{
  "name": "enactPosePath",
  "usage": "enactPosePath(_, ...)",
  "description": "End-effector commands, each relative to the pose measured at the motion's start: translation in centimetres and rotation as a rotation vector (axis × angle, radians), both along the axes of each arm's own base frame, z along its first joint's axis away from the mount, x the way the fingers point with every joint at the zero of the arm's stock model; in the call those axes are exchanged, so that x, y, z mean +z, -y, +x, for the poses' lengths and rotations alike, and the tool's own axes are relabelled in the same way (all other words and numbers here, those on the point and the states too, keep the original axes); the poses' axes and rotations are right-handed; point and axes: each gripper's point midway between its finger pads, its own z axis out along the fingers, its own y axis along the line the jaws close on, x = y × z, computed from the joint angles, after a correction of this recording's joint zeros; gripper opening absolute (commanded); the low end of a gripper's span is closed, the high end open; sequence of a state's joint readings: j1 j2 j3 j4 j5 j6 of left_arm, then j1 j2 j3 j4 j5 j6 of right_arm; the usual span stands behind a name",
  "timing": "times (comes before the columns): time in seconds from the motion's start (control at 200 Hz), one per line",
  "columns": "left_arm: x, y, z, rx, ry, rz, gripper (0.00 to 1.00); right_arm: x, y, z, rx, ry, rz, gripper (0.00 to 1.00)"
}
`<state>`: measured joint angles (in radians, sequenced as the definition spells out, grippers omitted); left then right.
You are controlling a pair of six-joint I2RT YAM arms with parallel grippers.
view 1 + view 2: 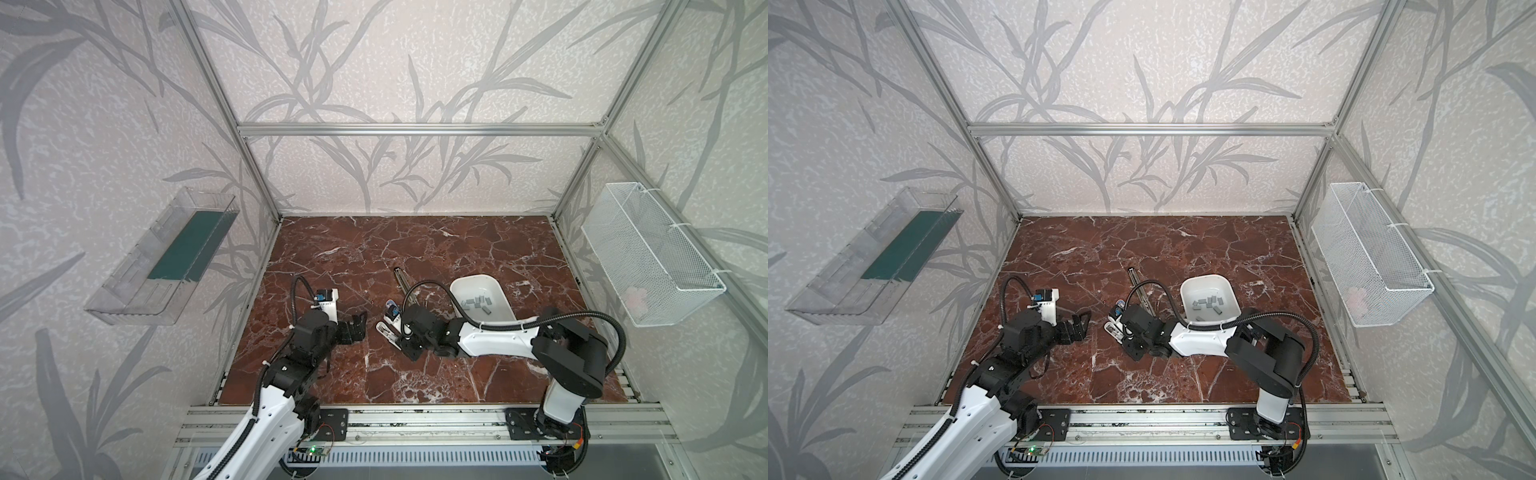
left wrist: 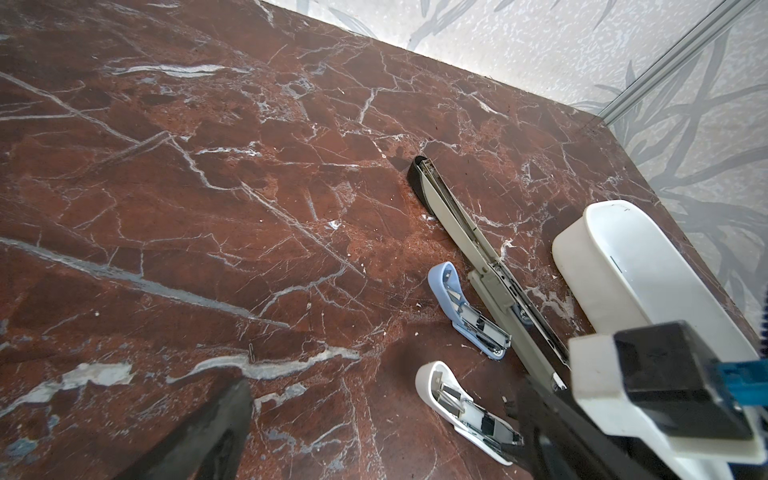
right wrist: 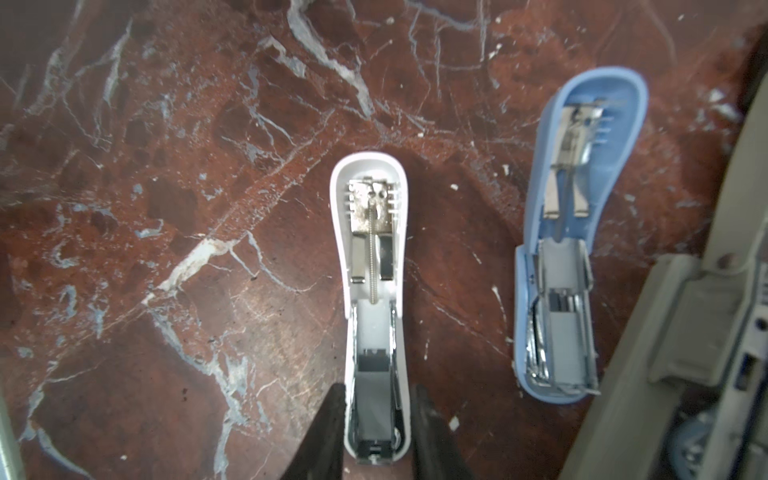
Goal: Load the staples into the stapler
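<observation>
On the table (image 1: 457,249) | right fingers (image 3: 324,432) straddle white stapler (image 3: 374,266) | left fingers (image 1: 360,320) spread

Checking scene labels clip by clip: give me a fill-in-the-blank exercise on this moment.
1. The right gripper straddles a stapler coloured ___.
2. The small stapler beside it is ___.
3. The open left gripper holds ___.
4. The tray of staples sits on the ___ arm's side.
Missing words: white; blue; nothing; right.
</observation>
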<state>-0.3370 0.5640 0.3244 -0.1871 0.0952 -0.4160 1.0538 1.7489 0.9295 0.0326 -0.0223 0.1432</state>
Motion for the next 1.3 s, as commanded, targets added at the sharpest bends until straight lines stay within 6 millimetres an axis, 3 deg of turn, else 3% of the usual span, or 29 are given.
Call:
enactPosePath(0.0,-0.2,-0.5,0.1,0.026,0.001,-0.003,0.99,2.6,0.0,0.4,-0.022,0.042,0.054,0.30)
enactPosePath(0.205,-0.2,-0.5,0.0,0.027,0.002,-0.005,0.99,2.9,-0.2,1.5,-0.076,0.046,0.053,0.30)
enactPosePath(0.22,-0.2,-0.5,0.0,0.027,0.000,-0.004,0.99,1.8,-0.2,1.4,-0.077,0.033,0.031,0.29)
enactPosePath(0.335,-0.2,-0.4,0.0,0.025,0.002,-0.004,0.99,0.8,-0.4,1.8,-0.096,0.013,0.007,0.28)
enactPosePath(0.65,-0.1,-0.4,0.0,0.026,0.006,-0.007,0.99,0.0,-0.7,2.3,-0.110,-0.007,-0.022,0.27)
enactPosePath(1.294,-0.1,-0.4,0.0,0.024,0.007,-0.007,0.99,-2.0,1.8,1.3,-0.144,-0.053,-0.112,0.19)
